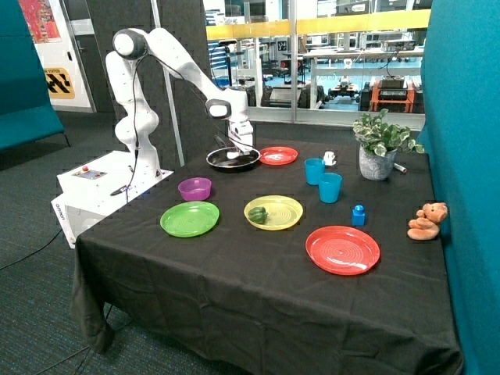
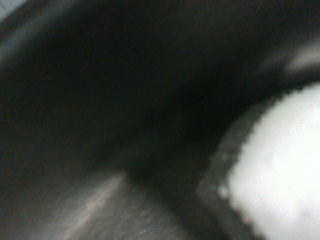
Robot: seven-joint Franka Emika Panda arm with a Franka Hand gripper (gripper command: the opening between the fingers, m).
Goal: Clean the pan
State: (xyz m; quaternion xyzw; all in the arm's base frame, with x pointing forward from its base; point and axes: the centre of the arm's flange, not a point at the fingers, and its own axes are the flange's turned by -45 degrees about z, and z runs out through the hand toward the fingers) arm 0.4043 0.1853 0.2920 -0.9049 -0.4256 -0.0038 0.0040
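The pan (image 1: 216,162) is round and shallow, black inside with a shiny rim. It sits at the far side of the black-clothed table, beside a small red plate (image 1: 279,155). My gripper (image 1: 242,148) is lowered into the pan, over its inside. A small white thing (image 1: 232,155) is in the pan, held by the gripper. In the wrist view the pan's dark inside (image 2: 100,100) fills the picture, and the white thing (image 2: 280,170) shows very close.
On the cloth stand a purple bowl (image 1: 194,188), a green plate (image 1: 189,219), a yellow plate (image 1: 285,212) with a green item (image 1: 258,214), two blue cups (image 1: 314,170) (image 1: 330,187), a large red plate (image 1: 342,249), a potted plant (image 1: 378,148) and a teddy bear (image 1: 427,221).
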